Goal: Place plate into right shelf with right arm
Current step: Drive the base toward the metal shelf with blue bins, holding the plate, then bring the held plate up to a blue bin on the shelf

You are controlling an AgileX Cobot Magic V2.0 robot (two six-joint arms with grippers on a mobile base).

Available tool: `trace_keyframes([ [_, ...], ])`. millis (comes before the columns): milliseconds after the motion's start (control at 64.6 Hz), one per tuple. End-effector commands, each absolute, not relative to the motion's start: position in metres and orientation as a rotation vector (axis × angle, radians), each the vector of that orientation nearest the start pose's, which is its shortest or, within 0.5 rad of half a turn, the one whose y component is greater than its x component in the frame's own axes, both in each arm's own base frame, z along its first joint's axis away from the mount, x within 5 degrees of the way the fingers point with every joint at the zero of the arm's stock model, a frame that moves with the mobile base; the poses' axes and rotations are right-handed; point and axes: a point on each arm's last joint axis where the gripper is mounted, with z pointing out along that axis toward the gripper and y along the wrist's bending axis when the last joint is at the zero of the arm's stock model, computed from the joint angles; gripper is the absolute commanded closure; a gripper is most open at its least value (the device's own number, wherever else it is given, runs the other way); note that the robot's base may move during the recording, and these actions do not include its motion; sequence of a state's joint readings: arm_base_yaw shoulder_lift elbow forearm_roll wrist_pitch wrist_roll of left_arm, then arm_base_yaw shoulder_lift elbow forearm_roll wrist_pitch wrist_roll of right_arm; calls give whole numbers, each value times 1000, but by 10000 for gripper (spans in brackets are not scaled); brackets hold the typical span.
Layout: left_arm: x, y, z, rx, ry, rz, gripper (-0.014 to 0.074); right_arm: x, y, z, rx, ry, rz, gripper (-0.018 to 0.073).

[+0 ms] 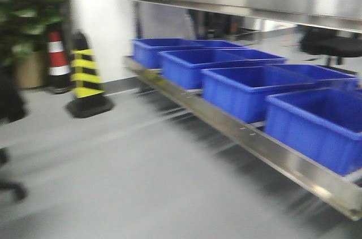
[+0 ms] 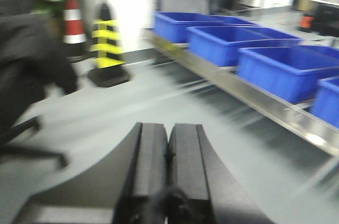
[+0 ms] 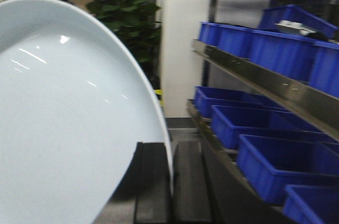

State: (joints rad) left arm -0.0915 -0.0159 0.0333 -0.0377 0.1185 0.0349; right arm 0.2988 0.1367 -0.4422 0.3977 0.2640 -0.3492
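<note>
Plate (image 3: 69, 123) pinched in right hand (image 3: 170, 181), blue bins (image 3: 275, 166) on right shelf (image 3: 265, 83) nearby; left hand (image 2: 168, 166) pressed together.

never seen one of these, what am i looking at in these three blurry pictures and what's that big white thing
This is a two-armed robot on a rolling base, and each picture comes from one of its cameras. The front-facing view looks ahead at a steel shelf holding blue bins; a yellow-and-black cone and a red-and-white cone stand on the grey floor beside a potted plant. The blur suggests the cameras are moving.

The left wrist view looks along the left gripper: its black jaws are pressed together with nothing between them.

The right wrist view looks along the right gripper. The big white thing is a glossy plate, its edge clamped between those jaws, with the shelf to its right.
</note>
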Motion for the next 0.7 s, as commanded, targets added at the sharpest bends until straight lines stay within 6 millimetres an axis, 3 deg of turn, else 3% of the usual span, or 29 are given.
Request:
trace_keyframes([
  [0,56,-5,197,65,1536,-83,643,33,17,344,-215,1318,347,496],
  [681,56,-5,197,65,1536,-83,643,33,17,344,-215,1318,347,496],
])
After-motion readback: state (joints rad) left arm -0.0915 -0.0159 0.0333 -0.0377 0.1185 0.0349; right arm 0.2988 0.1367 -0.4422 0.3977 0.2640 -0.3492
